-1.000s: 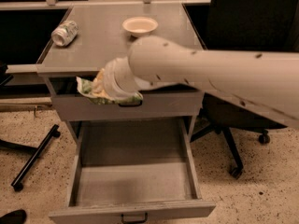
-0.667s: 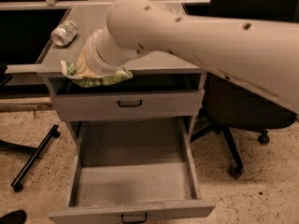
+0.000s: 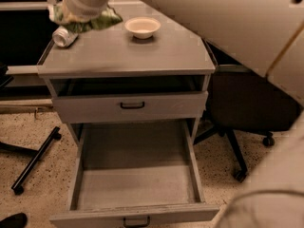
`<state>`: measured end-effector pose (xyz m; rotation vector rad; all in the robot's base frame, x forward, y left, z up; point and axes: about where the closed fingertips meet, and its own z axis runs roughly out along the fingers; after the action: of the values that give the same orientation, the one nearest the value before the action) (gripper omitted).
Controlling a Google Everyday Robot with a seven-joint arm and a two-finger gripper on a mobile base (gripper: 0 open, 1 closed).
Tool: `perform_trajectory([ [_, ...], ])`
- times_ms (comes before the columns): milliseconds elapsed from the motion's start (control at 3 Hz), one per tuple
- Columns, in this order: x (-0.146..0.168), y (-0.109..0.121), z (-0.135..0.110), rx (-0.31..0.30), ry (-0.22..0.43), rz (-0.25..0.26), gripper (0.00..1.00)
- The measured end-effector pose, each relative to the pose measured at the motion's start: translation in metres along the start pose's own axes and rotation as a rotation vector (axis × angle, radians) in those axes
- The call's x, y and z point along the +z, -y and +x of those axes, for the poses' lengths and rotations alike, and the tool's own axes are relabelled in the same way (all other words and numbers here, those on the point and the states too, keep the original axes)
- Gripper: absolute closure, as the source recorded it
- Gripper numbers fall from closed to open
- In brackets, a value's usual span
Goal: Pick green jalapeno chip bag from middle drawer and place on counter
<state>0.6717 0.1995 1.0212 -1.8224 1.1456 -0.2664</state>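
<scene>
Camera view: a cream robot arm point(image 3: 199, 18) is seen reaching in from the right
Tool point(image 3: 80, 18): held over the back left of the broad grey cabinet-top surface point(image 3: 142, 56); pressed together
Bag: the small crumpled light-green and white foil chip bag point(image 3: 103, 21) is bunched at the tool, by a crushed silvery can point(image 3: 64, 36)
Drawer: the wide grey metal middle drawer point(image 3: 137, 184) is pulled out

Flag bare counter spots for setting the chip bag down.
The counter is bare across its front half, from the bowl forward to the front rim, and also to the right of the bowl. It is crowded at the rear left, where the gripper holds the green jalapeno chip bag by the crushed can.
</scene>
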Motion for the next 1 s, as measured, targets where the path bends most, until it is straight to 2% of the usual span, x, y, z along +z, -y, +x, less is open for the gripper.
perform_trajectory([
  [333, 0.007, 0.061, 0.045, 0.034, -0.108, 0.144, 1.00],
  [667, 0.027, 0.070, 0.095, 0.136, -0.153, 0.191, 1.00],
  [1000, 0.044, 0.037, 0.140, 0.285, -0.120, 0.171, 1.00],
])
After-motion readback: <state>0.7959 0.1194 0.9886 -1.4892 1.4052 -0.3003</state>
